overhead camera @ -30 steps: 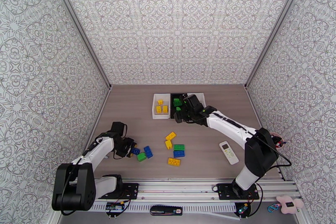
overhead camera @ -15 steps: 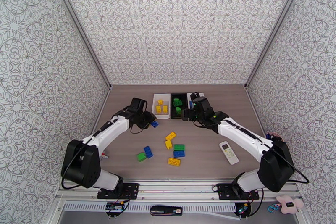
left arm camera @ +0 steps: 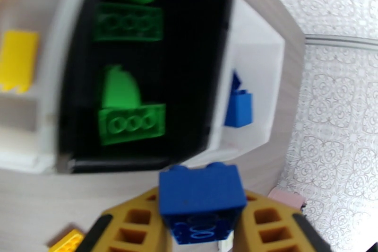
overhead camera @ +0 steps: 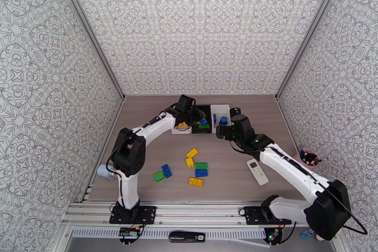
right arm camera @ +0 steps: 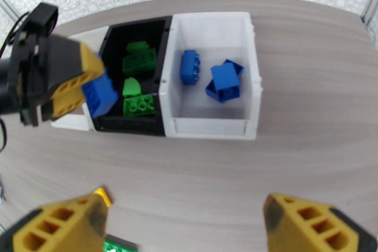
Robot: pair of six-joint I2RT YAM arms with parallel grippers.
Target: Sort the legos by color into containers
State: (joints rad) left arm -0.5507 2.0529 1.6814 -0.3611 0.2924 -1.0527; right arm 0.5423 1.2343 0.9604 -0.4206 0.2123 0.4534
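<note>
Top external view: the left gripper (overhead camera: 197, 119) has swung from the loose legos to the bins, its fingers clamped on a blue brick (left arm camera: 201, 195). The brick hangs over the black bin (right arm camera: 130, 126), just short of the blue-brick white bin (right arm camera: 210, 130), so a drop looks close. The right gripper (right arm camera: 184, 222), spread wide and empty, has backed away.

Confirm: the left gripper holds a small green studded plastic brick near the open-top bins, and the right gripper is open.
Wrong colour. The small studded plastic brick in the left gripper is blue, not green, as the left wrist view shows. The rest stands: it is near the open-top bins, and the right gripper is open.
</note>
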